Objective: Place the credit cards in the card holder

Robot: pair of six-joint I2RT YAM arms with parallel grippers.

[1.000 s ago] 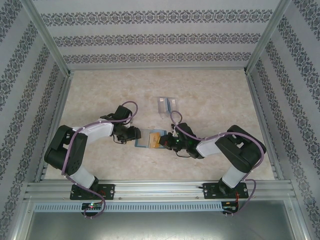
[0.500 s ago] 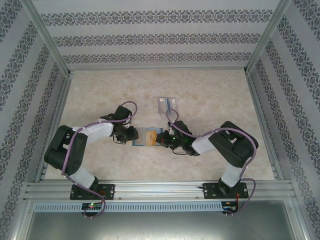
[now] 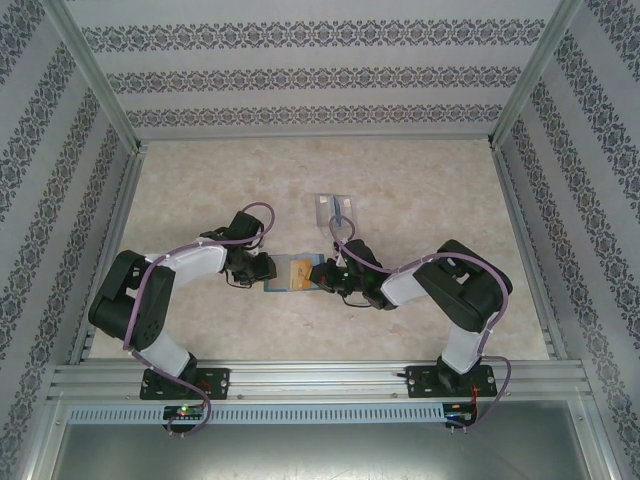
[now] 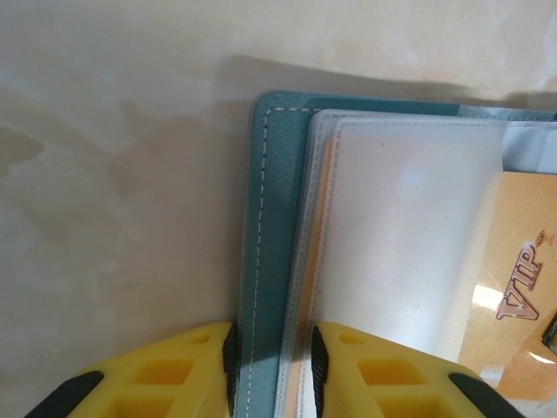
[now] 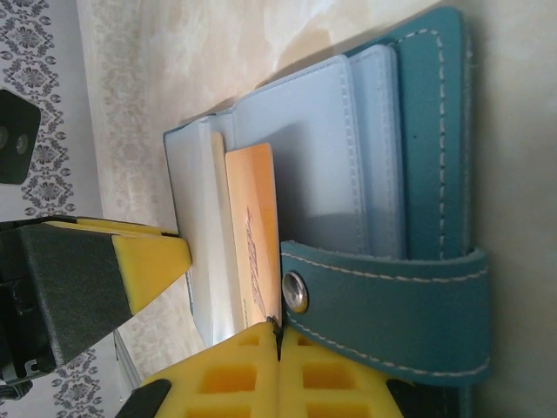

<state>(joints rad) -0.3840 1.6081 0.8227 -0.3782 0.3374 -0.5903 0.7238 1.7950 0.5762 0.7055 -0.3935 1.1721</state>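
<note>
An open teal folding wallet lies between my two grippers. The orange-tan credit card sticks out of its frosted sleeve and reads VIP in the left wrist view. My left gripper is shut on the wallet's left edge, one pad on each side. My right gripper is shut, its tips against the orange card's end, beside the snap strap. The clear card holder stands farther back, apart from both grippers.
Patterned walls and metal posts close in the beige table on three sides. My right arm's cable loops up close to the card holder. The left gripper's yellow finger appears in the right wrist view, near the wallet's far edge.
My left jaws have closed on the wallet's edge. The right gripper has moved left onto the wallet, staying shut. The wallet has shifted slightly left.
</note>
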